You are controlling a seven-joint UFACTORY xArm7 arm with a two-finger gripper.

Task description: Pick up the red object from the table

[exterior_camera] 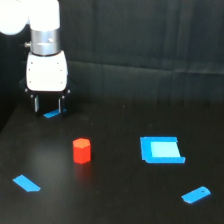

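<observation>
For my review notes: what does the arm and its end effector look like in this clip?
The arm has glossy white rounded housings, then a silver-grey metal ring at the wrist. Below sits a boxy white end effector body with rounded corners, a black base and two short dark fingers. No cables or markings are discernible at this resolution.

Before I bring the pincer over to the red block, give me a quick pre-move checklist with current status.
1. Red block standing free on the table: ok.
2. Pincer open: ok, fingers apart.
3. Pincer empty: cannot tell; a small blue piece shows at the fingertips.
4. Pincer over the block: not ok; it sits behind it, toward the exterior view's left.
5. Room around the block: ok; blue square and blue strip lie apart.
</observation>
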